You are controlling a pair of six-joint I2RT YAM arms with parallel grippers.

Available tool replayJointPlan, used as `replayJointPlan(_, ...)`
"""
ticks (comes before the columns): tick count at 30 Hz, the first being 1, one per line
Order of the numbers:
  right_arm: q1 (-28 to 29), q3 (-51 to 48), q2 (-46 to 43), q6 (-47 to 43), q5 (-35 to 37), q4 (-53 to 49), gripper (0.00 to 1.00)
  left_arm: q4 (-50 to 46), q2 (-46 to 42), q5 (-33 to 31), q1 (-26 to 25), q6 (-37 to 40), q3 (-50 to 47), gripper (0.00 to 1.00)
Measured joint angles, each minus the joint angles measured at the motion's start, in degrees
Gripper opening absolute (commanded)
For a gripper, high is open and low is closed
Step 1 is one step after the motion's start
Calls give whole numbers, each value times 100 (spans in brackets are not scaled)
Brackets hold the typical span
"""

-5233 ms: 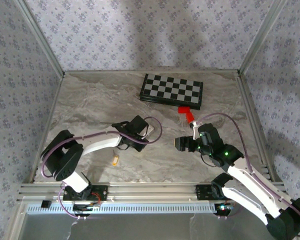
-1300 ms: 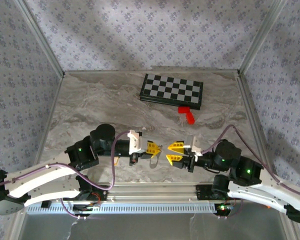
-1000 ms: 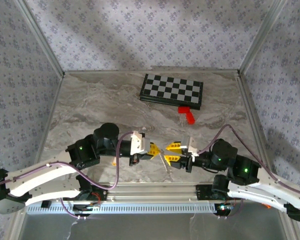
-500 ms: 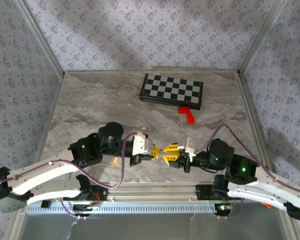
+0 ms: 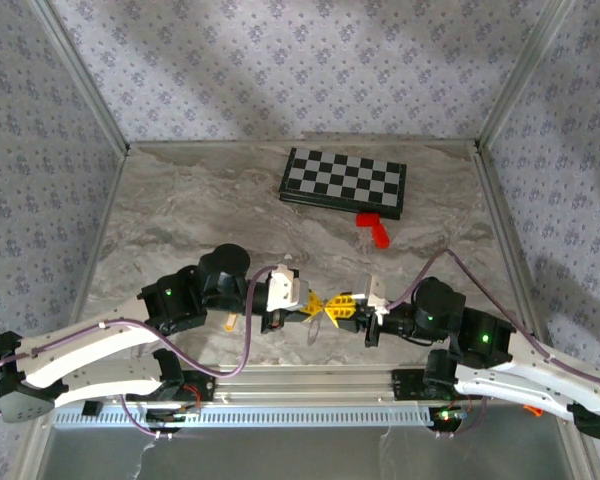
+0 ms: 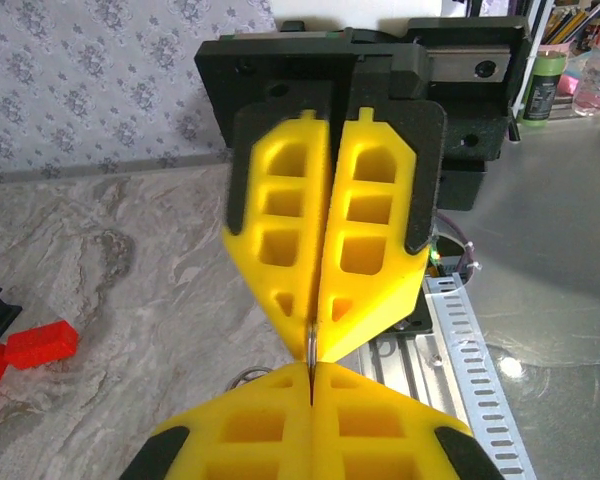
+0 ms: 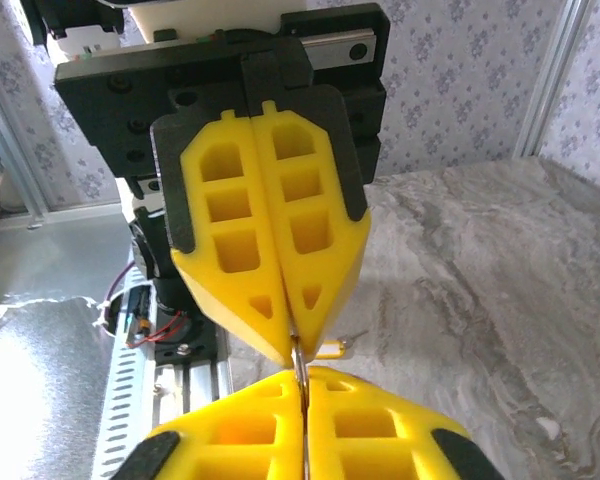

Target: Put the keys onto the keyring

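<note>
At the left, the key (image 5: 230, 321) lies flat on the marble table (image 5: 180, 220) beside the left arm, free of both grippers. Just to its right, the left gripper (image 5: 316, 303) has its yellow pads pressed together. It meets the right gripper (image 5: 341, 306) tip to tip above the table's near edge, and that one's pads are closed too. Between the tips sits the keyring (image 6: 309, 348), and both pairs of pads appear to pinch its thin metal edge from opposite sides.

We judge the ring light and slippery against the pads, so a two-sided pinch on the rim suits it and leaves most of the loop free. The key is tiny and light. Its orange-yellow head is the place to grip, with the blade left clear for threading.

The overhead view gives us the layout, with the key well apart from the ring, though the ring there is only a faint loop below the tips. The wrist views show the seam: a silver sliver running between closed pads. The right wrist view also catches an orange-yellow scrap on the table behind the left gripper, probably the key.
</note>
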Motion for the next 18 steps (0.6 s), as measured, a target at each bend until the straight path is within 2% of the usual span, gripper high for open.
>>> replayJointPlan(3, 13, 0, 0, -37, 26, -2, 0, -2, 0, -13, 2, 0, 0, 2)
replayJointPlan(6, 15, 0, -2, -39, 46, 9, 0, 17, -13, -35, 0, -24, 0, 24)
replayJointPlan(8, 24, 0, -46, -39, 50, 7, 0, 96, -83, -61, 0, -79, -17, 30)
replayJointPlan(14, 24, -378, -522, 31, -229, 688, 0, 1088, -1069, -90, 101, -588, -809, 34)
replayJointPlan(18, 24, -787, -935, 236, -483, 1537, 0, 1589, -1261, 4, 153, -970, -1054, 35)
